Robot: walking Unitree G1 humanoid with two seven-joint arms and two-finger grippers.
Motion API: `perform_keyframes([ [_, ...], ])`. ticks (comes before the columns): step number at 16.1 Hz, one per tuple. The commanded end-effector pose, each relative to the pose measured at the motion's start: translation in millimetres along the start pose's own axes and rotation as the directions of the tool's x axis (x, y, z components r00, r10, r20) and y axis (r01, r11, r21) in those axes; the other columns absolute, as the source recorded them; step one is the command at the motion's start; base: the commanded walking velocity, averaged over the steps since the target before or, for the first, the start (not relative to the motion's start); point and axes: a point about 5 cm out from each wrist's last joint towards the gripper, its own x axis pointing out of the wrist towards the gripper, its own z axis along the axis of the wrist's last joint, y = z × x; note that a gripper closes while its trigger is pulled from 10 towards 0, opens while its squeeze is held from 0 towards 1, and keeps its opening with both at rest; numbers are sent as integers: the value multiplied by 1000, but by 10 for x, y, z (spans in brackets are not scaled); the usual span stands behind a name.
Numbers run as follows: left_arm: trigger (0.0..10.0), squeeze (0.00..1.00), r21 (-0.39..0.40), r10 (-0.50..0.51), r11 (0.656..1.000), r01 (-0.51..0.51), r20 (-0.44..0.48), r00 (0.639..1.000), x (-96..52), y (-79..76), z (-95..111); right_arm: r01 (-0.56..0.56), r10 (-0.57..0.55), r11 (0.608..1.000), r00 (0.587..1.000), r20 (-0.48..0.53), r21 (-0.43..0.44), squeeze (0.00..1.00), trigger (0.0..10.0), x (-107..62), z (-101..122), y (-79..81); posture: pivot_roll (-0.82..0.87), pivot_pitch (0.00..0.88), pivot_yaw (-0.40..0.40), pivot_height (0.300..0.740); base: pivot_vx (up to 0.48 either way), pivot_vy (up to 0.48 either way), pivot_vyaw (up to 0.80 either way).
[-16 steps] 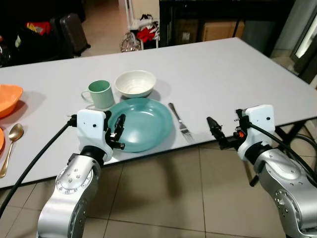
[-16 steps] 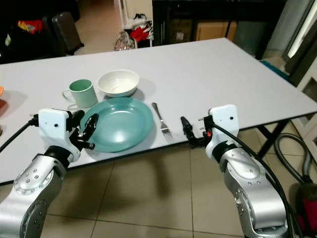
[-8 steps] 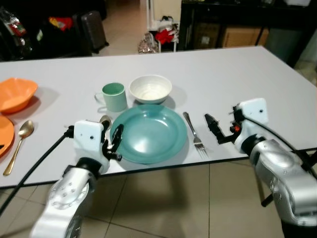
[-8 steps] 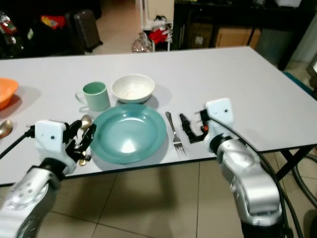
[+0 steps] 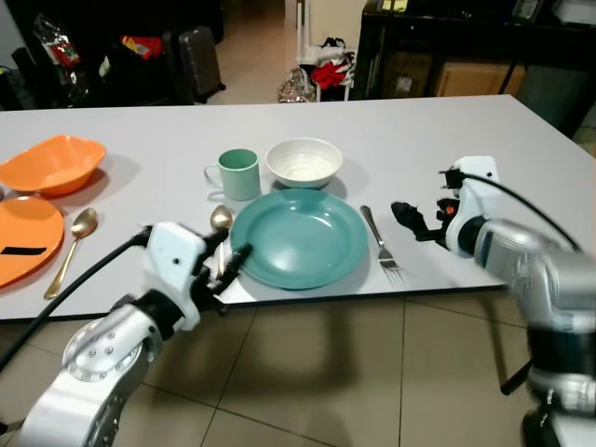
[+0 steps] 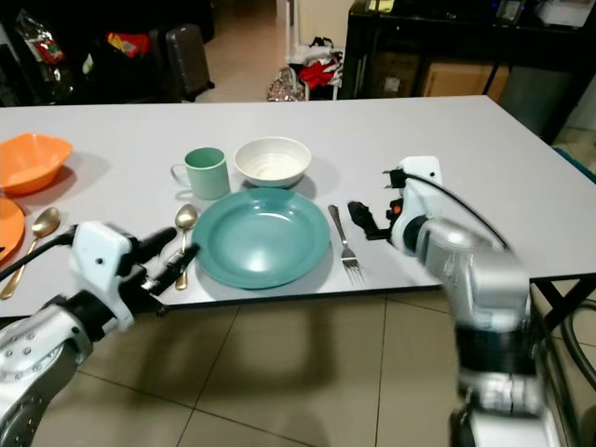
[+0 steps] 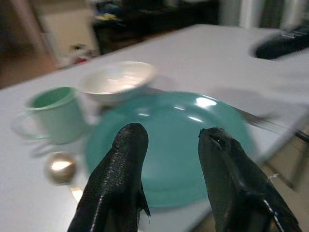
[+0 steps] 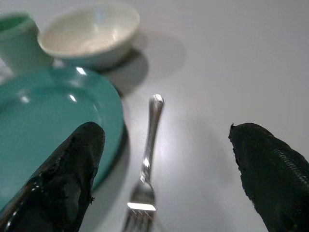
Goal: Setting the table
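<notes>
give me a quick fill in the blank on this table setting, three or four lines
1. The silver fork lies on the robot's ____ side of the round teal plate.
2. The white ceramic bowl sits beside a green ____.
3. The orange bowl is ____.
4. Both the left gripper and right gripper are ____.

Missing words: right; mug; empty; open

Legible text: none | labels, brands, numbers, signs: none readable on any object or surface

A round teal plate (image 5: 300,237) sits near the grey table's (image 5: 400,140) front edge, a silver fork (image 5: 380,245) just right, a gold spoon (image 5: 220,223) just left
</notes>
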Motion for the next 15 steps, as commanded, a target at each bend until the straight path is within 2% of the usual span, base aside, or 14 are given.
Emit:
perform_keyframes([
  [1, 10000, 0, 7, -85, 996, 86, -51, 995, 18, -20, -57, -37, 38, 999, 997, -66, 13, 0, 10000, 96, -19, -39, -50, 0, 45, 740, 0, 0, 0],
  [7, 10000, 0, 24, -183, 982, 185, -75, 980, 15, 2, -40, -107, 92, 993, 971, -222, -53, 0, 10000, 378, -80, -167, -70, 0, 60, 740, 0, 0, 0],
  [15, 10000, 0, 6, -209, 978, 211, -99, 973, -36, -81, -77, -151, 115, 980, 960, -257, -127, 0, 9843, 631, -143, 25, -42, 13, 50, 740, 0, 0, 0],
])
